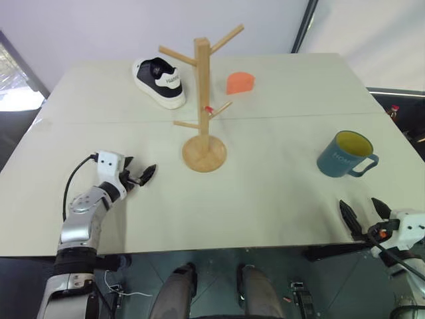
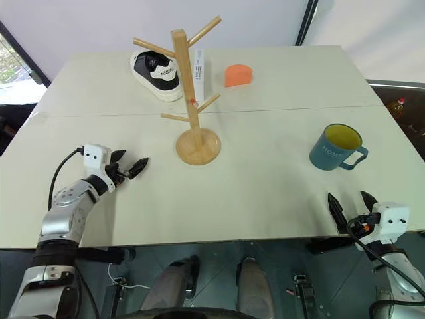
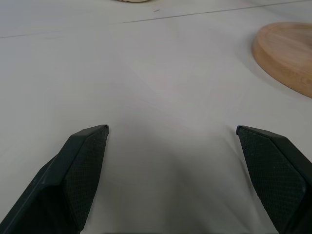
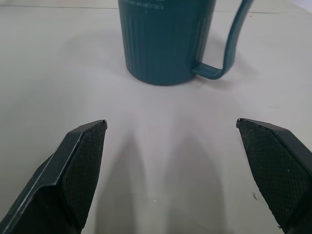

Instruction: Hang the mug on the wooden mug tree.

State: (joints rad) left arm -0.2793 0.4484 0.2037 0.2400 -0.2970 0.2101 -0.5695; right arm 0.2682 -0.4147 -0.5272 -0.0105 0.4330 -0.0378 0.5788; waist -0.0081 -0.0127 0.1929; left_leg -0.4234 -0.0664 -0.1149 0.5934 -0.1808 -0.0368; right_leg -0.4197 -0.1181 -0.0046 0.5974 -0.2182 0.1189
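Note:
The teal-blue mug (image 1: pixel 344 154) with a yellow inside stands upright on the right side of the table, its handle turned toward the near right. The wooden mug tree (image 1: pixel 203 100) rises from a round base in the middle of the table, its pegs bare. My right gripper (image 1: pixel 364 214) hovers open at the table's near right edge, a short way in front of the mug (image 4: pixel 165 41) and apart from it. My left gripper (image 1: pixel 137 171) is open over the near left of the table, left of the tree's base (image 3: pixel 287 56), with nothing between its fingers.
A black and white sneaker (image 1: pixel 159 82) lies at the back of the table behind the tree. An orange wedge-shaped object (image 1: pixel 240 82) sits at the back, right of the tree. The table's near edge (image 1: pixel 219 247) runs just ahead of me.

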